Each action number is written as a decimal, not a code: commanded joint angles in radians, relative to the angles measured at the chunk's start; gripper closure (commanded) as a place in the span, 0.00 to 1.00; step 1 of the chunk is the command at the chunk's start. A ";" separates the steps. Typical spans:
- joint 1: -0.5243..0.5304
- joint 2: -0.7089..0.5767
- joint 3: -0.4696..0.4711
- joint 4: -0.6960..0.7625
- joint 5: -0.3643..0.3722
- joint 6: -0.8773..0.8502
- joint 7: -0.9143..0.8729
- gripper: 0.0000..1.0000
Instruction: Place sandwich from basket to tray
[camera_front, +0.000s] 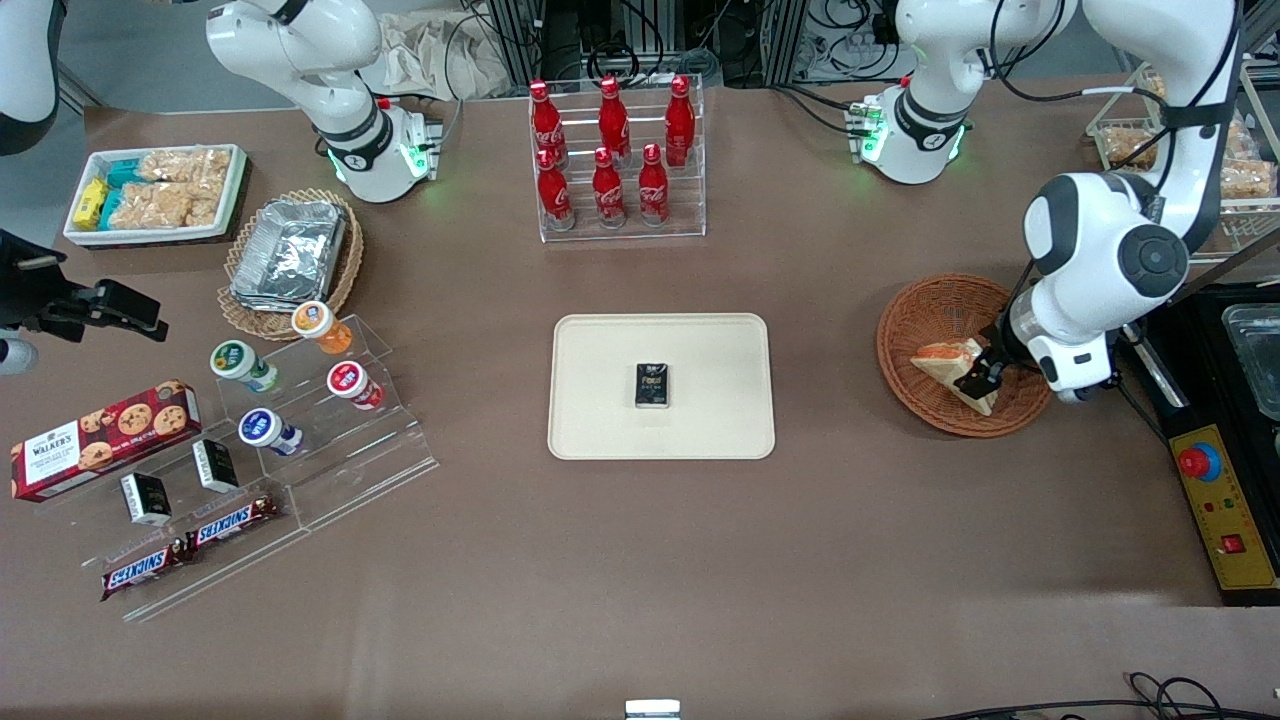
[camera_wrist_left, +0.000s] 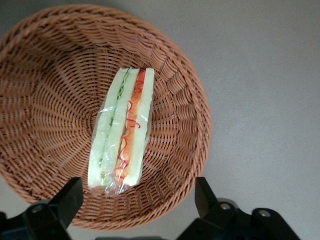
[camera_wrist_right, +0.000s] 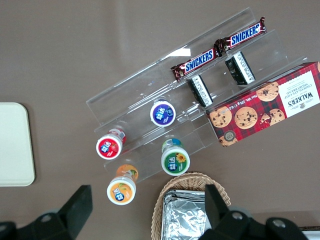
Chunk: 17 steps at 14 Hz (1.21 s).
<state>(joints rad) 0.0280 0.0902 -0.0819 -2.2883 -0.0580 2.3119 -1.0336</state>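
Note:
The sandwich (camera_front: 948, 362), a wrapped wedge of white bread with orange-red and green filling, lies in the reddish-brown woven basket (camera_front: 905, 325) toward the working arm's end of the table. My left gripper (camera_front: 978, 382) hangs just over the basket, beside the sandwich and close to it. In the left wrist view the gripper (camera_wrist_left: 136, 200) is open and empty, its black fingers (camera_wrist_left: 67, 197) spread wide over the basket rim (camera_wrist_left: 165, 210), with the sandwich (camera_wrist_left: 122, 132) just ahead of them. The cream tray (camera_front: 600, 400) lies mid-table with a small black packet (camera_front: 653, 385) on it.
A clear rack of red cola bottles (camera_front: 612, 150) stands farther from the front camera than the tray. A black control box with a red button (camera_front: 1200, 462) lies beside the basket. A tan basket of foil containers (camera_front: 290, 250), an acrylic stand of cups (camera_front: 300, 400) and snack boxes lie toward the parked arm's end.

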 joint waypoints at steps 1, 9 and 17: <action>-0.007 -0.004 -0.003 -0.066 0.026 0.087 -0.028 0.00; 0.007 0.036 0.002 -0.158 0.096 0.219 -0.028 0.00; 0.006 -0.033 -0.002 -0.051 0.096 0.019 -0.042 0.00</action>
<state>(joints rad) 0.0322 0.0907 -0.0761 -2.3887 0.0133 2.4084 -1.0325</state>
